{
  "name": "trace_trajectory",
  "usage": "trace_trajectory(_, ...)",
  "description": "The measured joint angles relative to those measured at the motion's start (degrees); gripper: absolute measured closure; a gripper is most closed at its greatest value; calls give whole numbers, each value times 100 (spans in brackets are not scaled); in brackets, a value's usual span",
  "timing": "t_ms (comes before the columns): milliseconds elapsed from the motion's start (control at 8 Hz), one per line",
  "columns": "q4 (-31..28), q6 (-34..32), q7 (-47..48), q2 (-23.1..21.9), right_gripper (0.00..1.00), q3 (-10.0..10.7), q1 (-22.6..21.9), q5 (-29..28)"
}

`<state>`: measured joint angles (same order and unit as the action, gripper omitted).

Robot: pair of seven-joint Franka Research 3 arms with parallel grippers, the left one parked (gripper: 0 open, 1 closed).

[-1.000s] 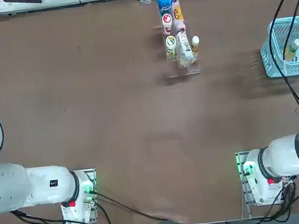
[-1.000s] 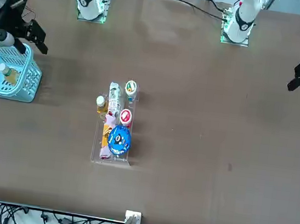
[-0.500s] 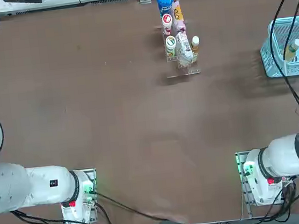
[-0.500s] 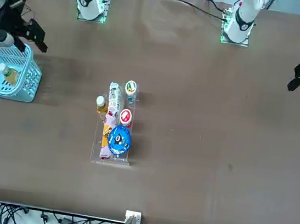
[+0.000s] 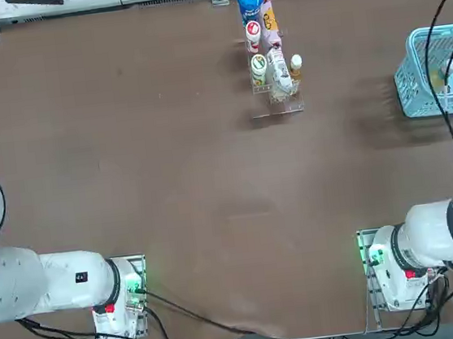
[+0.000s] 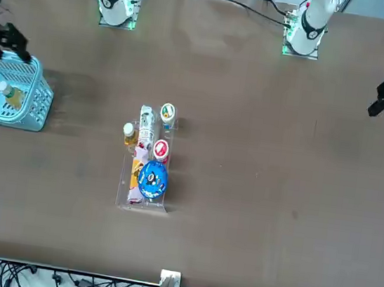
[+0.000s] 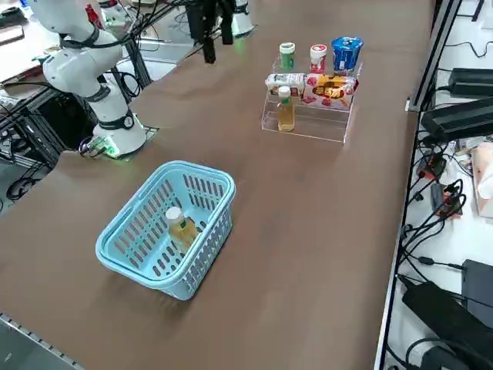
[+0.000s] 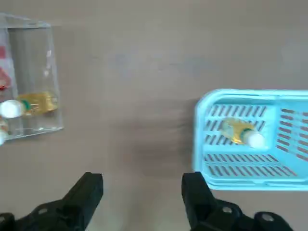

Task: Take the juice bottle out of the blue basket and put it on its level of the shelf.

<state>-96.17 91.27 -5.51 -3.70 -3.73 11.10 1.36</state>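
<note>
Table (image 7: 323,200): juice bottle (image 8: 242,132) in blue basket (image 8: 226,178), hand (image 8: 143,190) apart, open.

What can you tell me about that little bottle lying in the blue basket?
The juice bottle is small, slim and looks like clear plastic, filled with amber-yellow liquid and closed with a white cap. It leans tilted inside the blue basket, resting on the bottom against a lattice wall, cap uppermost. Nothing else shares the basket. The right gripper hangs open above the table beside the basket, not touching the bottle.
</note>
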Motion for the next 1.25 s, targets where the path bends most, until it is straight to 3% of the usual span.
trace_trajectory(250,-9,73,-272,190,0,27,643,10)
trace_trajectory(625,-35,751,-1283,897,0,42,1670,13)
trace_trajectory(875,-62,1182,-1644,1381,0,45,2029,13)
trace_trajectory(1250,-498,2039,-1889,1538,0,43,2374,12)
